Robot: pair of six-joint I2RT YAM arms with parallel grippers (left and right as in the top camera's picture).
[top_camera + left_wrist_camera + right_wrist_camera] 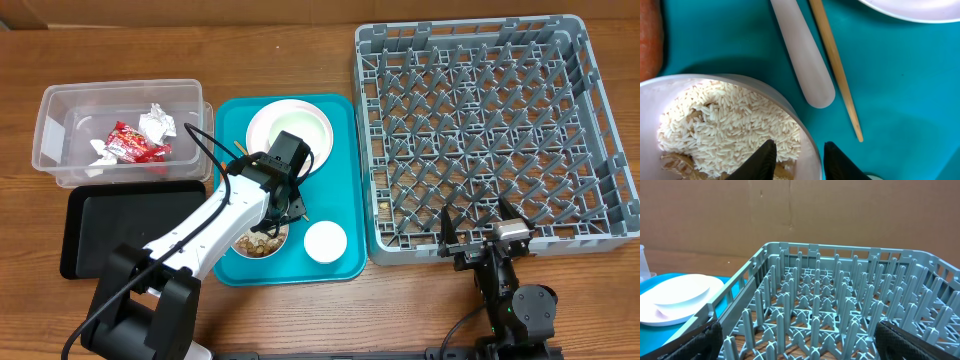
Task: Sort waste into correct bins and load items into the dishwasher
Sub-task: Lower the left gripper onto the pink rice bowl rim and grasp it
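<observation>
Teal tray (pixel 345 180) carried most items, and we counted them: one plate (pixel 288 130), two bowls (one on the plate), one cup (pixel 325 241), one fork (pixel 802 55) with only its handle showing, one chopstick (pixel 835 65) and one carrot (pixel 650 40). The other bowl held rice (pixel 730 120) plus a few tan scraps (pixel 675 162). Fork and chopstick lay side by side between bowl and plate, and the carrot lay just beside the bowl.

One left gripper (pixel 799 152) straddled the bowl's rim, one finger inside over the rice and one outside, partly closed. We could not tell whether it actually pinched the rim.

One clear tub (pixel 70 100) sat left of the teal tray and held one red wrapper (pixel 135 143) and two wads (pixel 158 122). One black tray (pixel 130 225) lay just in front of the tub.

One grey rack (pixel 495 130) stood right of the teal tray. One right gripper (pixel 478 228) hovered at the rack's near edge, fingers spread wide, gripping nothing.
</observation>
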